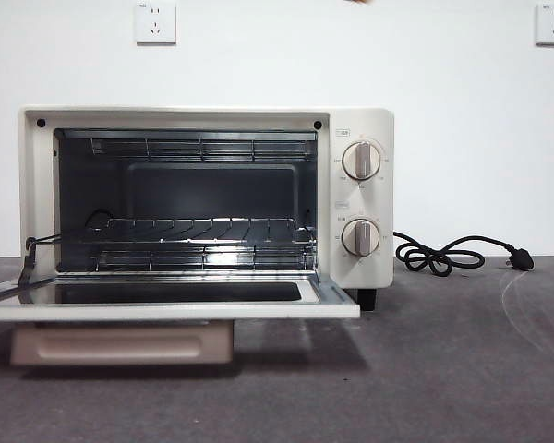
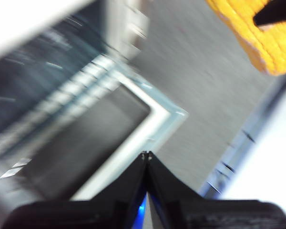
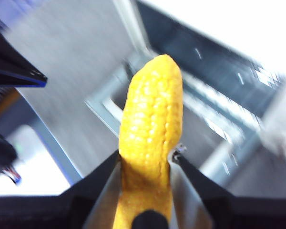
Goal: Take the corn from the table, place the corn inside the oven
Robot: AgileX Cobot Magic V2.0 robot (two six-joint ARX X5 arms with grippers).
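The yellow corn (image 3: 152, 124) stands lengthwise between the jaws of my right gripper (image 3: 148, 152), which is shut on its lower part, tip pointing away. It hangs in the air above the table (image 3: 62, 86), near the oven's lowered door (image 3: 105, 102). The left wrist view shows the same corn (image 2: 257, 38) off to one side. My left gripper (image 2: 146, 153) is shut on nothing, above the door's corner (image 2: 157, 114). In the front view the cream-white oven (image 1: 37, 185) stands open with a wire rack (image 1: 203, 242) inside. No arm and no corn appear in that view.
The oven door (image 1: 166, 309) lies flat, jutting toward the table's front. A black power cord (image 1: 452, 254) lies on the table (image 1: 443, 369) right of the oven. Two knobs (image 1: 361, 198) sit on the oven's right panel.
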